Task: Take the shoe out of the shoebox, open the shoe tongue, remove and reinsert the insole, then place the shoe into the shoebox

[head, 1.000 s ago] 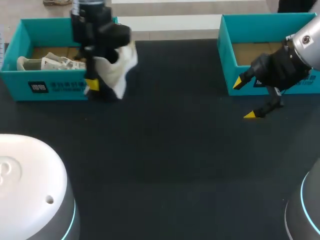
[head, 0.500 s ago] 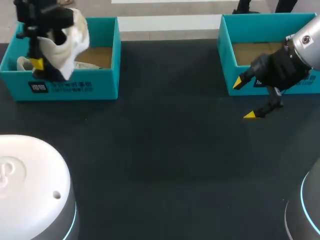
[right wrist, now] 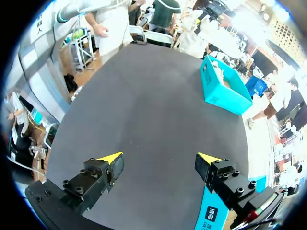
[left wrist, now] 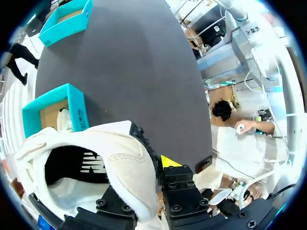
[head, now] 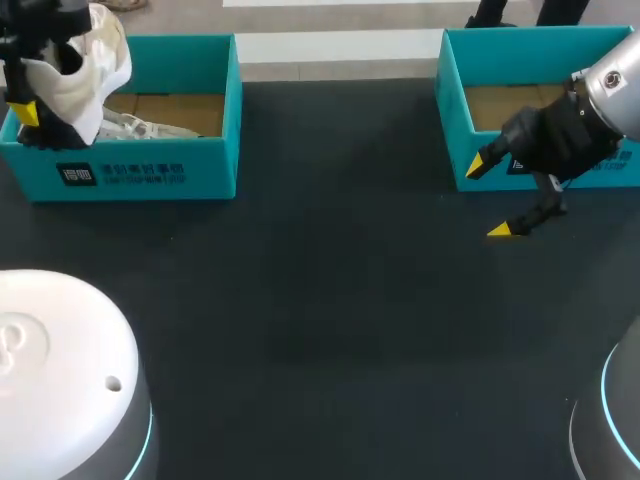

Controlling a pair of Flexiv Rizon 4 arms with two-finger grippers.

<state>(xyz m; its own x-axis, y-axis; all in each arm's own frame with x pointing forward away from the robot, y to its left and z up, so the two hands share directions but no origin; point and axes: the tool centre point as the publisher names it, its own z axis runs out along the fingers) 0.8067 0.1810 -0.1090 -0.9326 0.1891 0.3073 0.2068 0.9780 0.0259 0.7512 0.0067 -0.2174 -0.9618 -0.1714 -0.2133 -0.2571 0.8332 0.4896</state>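
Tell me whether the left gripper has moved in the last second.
Yes. The left gripper, shut on the white shoe, has travelled from the right end of the left shoebox to its left end.

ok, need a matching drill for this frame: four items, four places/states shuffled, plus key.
Items
1. held shoe
2. second shoe
3. right shoebox
4. right jaws

Places/states
A. lying inside the left shoebox
B. open, above the table, just in front of a box
C. at the table's far right, cardboard floor showing
D. gripped by the left jaws, held up over the left shoebox's outer end

Pairs: 1-D, 2-A, 3-C, 4-B
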